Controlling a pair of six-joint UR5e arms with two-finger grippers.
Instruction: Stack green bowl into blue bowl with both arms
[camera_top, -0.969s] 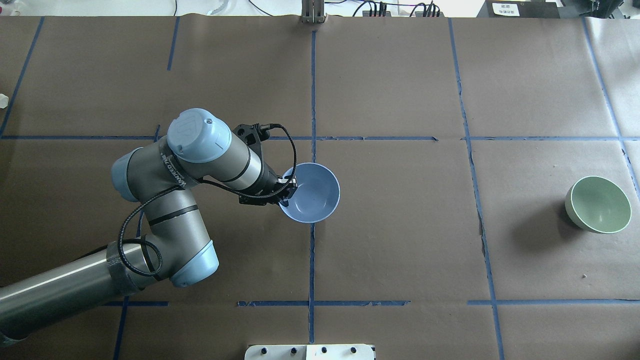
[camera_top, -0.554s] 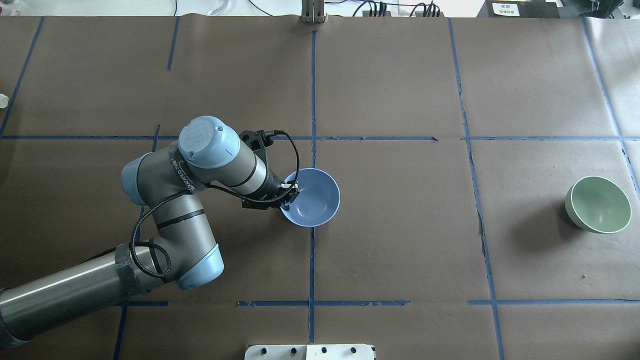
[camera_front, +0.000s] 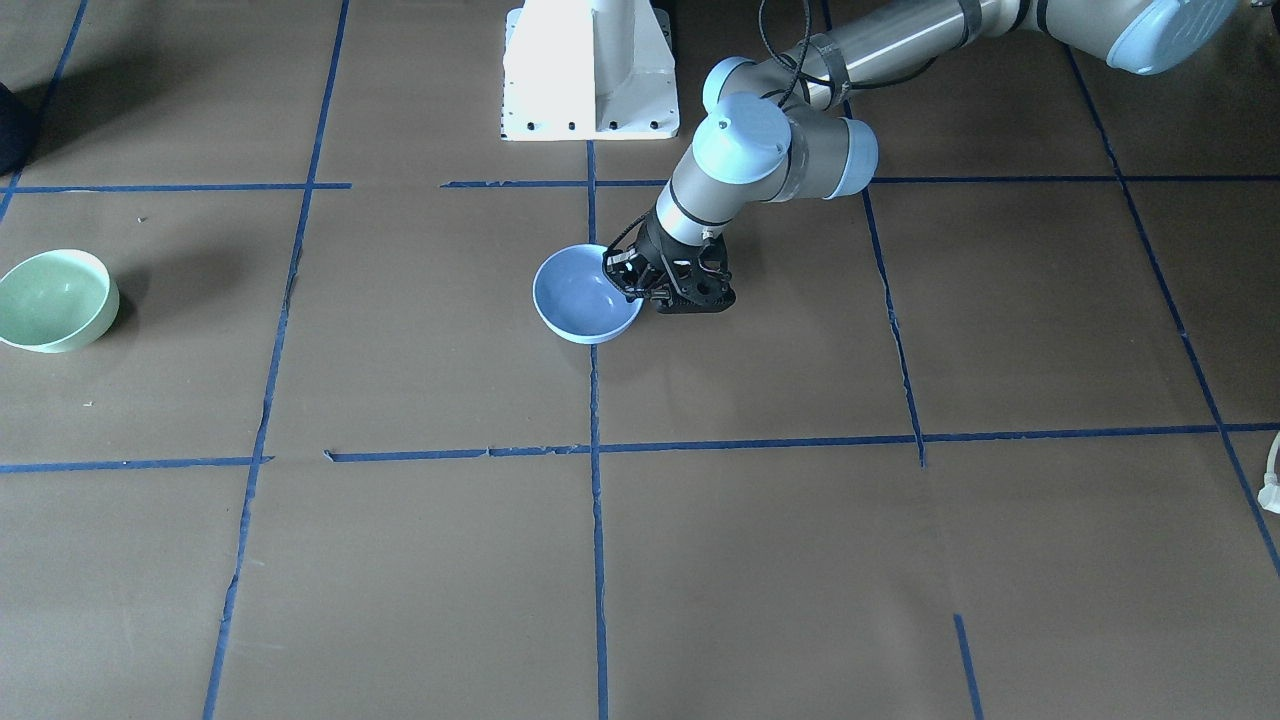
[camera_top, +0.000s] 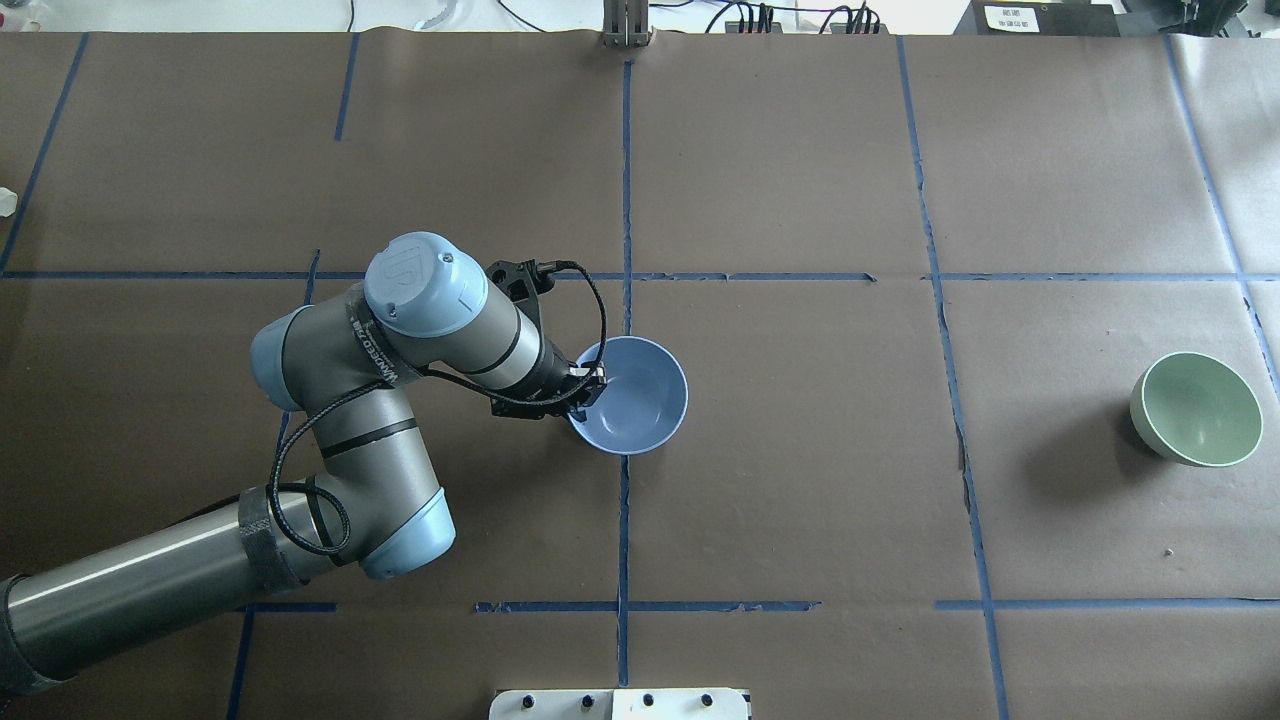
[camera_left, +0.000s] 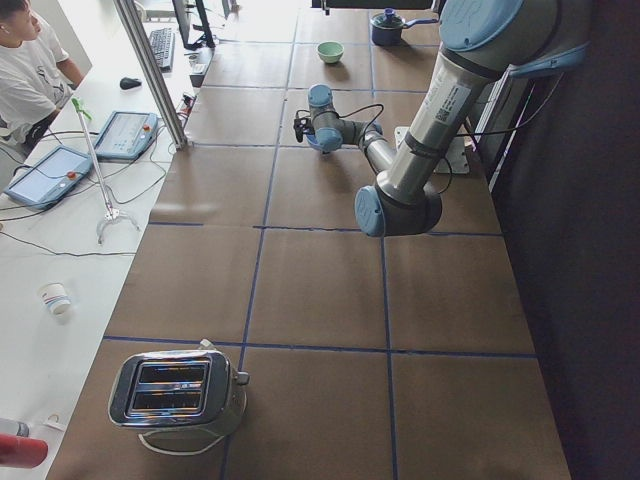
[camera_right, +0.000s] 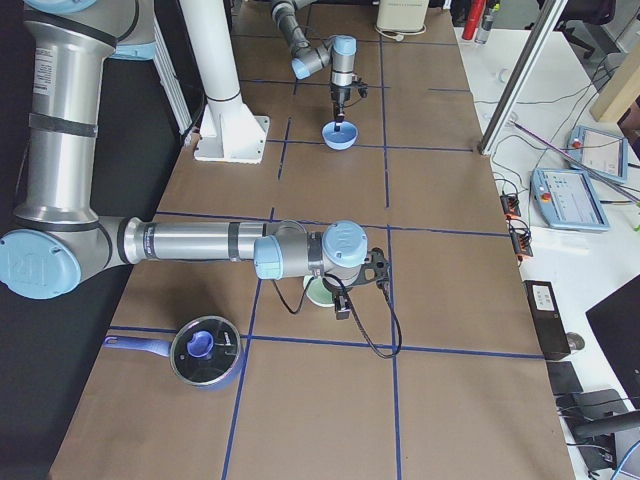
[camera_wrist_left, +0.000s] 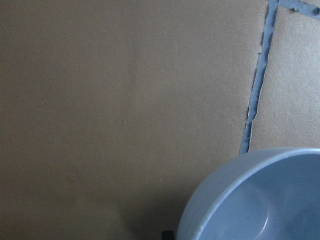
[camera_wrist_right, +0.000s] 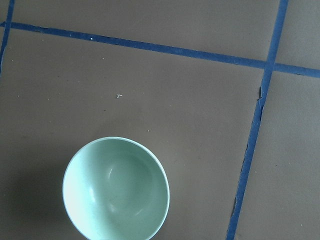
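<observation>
The blue bowl (camera_top: 640, 400) is near the table's middle, on the blue tape line; it also shows in the front view (camera_front: 585, 297). My left gripper (camera_top: 590, 388) is shut on its left rim, one finger inside and one outside, and shows in the front view (camera_front: 628, 280) too. The left wrist view shows mostly bare table and part of the bowl. The green bowl (camera_top: 1195, 408) sits upright far to the right, alone. In the exterior right view my right gripper (camera_right: 342, 305) hangs over the green bowl (camera_right: 322, 292); it is open. The right wrist view looks down on the green bowl (camera_wrist_right: 116, 189).
The white pedestal base (camera_front: 590, 65) stands at the robot's side of the table. A blue pot with a lid (camera_right: 205, 352) sits near the right end. A toaster (camera_left: 175, 390) stands at the left end. An operator (camera_left: 30, 70) sits beside the table.
My left gripper has come down a little with the blue bowl held by its rim. The green bowl has not moved.
</observation>
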